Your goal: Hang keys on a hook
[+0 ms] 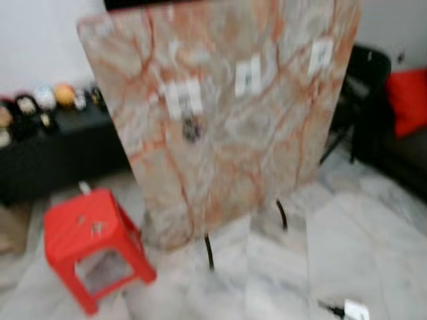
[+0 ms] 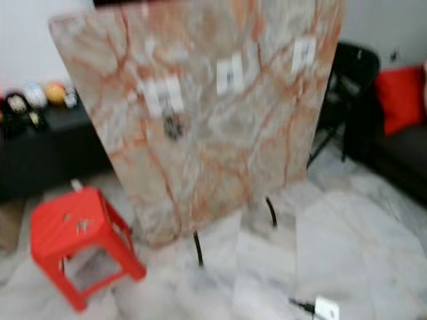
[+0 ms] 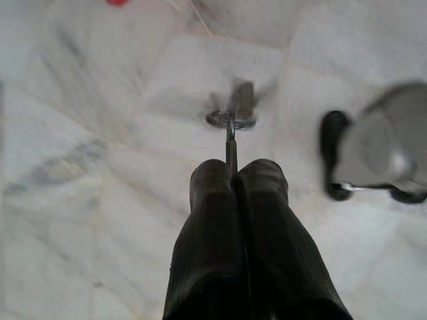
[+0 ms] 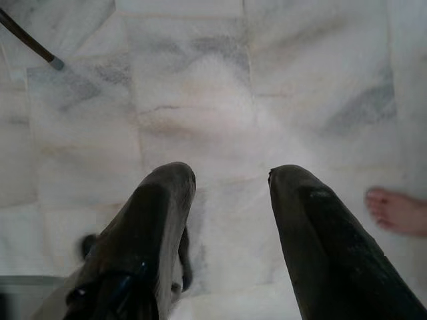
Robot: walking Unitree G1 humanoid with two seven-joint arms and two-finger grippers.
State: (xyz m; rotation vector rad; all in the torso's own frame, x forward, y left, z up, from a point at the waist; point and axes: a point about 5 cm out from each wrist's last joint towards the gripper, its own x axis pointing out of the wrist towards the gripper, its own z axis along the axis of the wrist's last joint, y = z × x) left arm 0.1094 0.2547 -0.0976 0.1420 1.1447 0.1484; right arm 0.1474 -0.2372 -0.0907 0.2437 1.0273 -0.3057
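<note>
1. Your left gripper (image 3: 235,175) is clenched on the keys (image 3: 233,117): the black fingers pinch a thin metal piece, and the ring and key dangle beyond the tips above pale veined marble floor (image 3: 100,167).
2. Your right gripper (image 4: 230,183) is spread wide with nothing between its fingers; a person's bare toes (image 4: 393,210) lie on the tiles near it.
3. Ahead stands a marble-patterned board (image 1: 227,133), pink-veined, on thin black legs, carrying three white hook plates (image 1: 248,77); the blur hides any writing.
4. A dark object (image 1: 191,128) hangs under the leftmost plate.
5. A red plastic stool (image 1: 90,243) stands by the board's left foot.
</note>
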